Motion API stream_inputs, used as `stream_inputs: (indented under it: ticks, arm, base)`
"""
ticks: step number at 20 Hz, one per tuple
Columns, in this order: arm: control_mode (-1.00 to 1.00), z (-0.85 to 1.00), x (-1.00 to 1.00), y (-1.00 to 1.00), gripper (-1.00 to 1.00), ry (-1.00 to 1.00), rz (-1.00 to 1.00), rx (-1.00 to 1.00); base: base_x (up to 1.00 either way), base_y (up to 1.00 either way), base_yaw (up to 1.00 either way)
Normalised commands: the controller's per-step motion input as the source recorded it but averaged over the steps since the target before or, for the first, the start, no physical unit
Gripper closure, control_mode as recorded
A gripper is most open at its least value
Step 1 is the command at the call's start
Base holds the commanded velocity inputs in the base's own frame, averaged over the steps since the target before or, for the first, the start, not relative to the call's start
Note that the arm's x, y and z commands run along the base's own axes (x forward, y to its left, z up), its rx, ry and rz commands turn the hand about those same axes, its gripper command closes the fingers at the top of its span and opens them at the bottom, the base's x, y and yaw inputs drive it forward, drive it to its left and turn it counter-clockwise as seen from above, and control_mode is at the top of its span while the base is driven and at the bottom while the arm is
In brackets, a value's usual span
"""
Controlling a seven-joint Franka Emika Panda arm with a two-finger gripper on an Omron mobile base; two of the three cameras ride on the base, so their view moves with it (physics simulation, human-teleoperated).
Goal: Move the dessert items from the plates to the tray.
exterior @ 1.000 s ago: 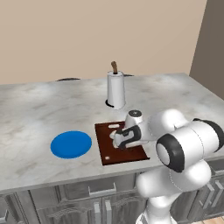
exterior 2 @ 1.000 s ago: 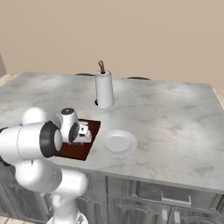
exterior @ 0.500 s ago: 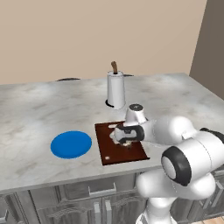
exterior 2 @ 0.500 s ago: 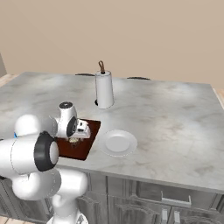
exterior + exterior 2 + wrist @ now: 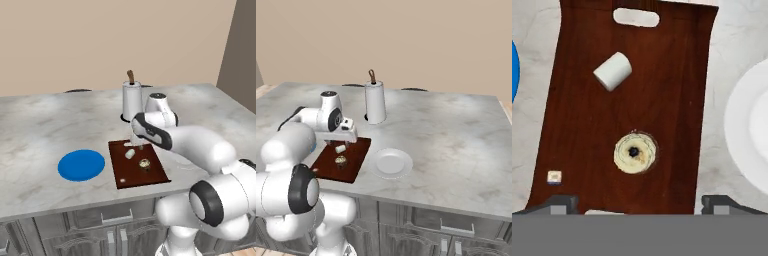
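Hand view looks straight down on the tray [image 5: 577,125], where both desserts lie on the dark wood: the marshmallow [image 5: 612,71] on its side near the pale handle slot [image 5: 636,17], the cupcake [image 5: 635,153] upright nearer the middle, its yellowish top facing the camera. The two are apart, and neither touches a finger. The gripper [image 5: 639,202] hangs above the tray with its dark fingertips [image 5: 561,202] spread wide at the lower corners of the picture, nothing between them. A tiny pale cube [image 5: 554,176] sits close to one long edge of the tray. The white plate [image 5: 747,125] lies bare just beside the tray on one side; a sliver of the blue plate [image 5: 514,70] shows at the other. In the left base view the arm [image 5: 185,142] bends over the tray, the blue plate [image 5: 81,164] lies flat on the marble counter [image 5: 40,125] to the tray's left, and a paper towel roll [image 5: 132,99] stands upright behind it. The right base view shows the white plate [image 5: 391,162] to the tray's right, close to the counter's front edge.
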Motion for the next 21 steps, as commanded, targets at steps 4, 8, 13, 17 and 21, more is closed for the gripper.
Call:
stream_inputs:
  ticks: [4,8,13,17,21]
  arm:
    - [-1.0,0.75,-0.51,-0.08,-1.0,-0.05,-0.01,0.0]
    - [-1.0,0.41,-0.81,-0.17,-1.0,-0.33,0.0,-0.01]
    - [-1.0,0.58,-0.7,-0.36,-1.0,-0.29,0.0,0.0]
    - [-1.0,0.73,-0.62,-0.22,-1.0,-0.09,0.0,0.09]
    - [-1.0,0.61,-0.82,-0.01,-1.0,-0.01,-0.01,0.14]
  base:
    - [0.0,0.0,0.0]
    - [0.0,0.0,0.0]
    - [0.0,0.0,0.0]
    - [0.0,0.0,0.0]
    - [0.0,0.0,0.0]
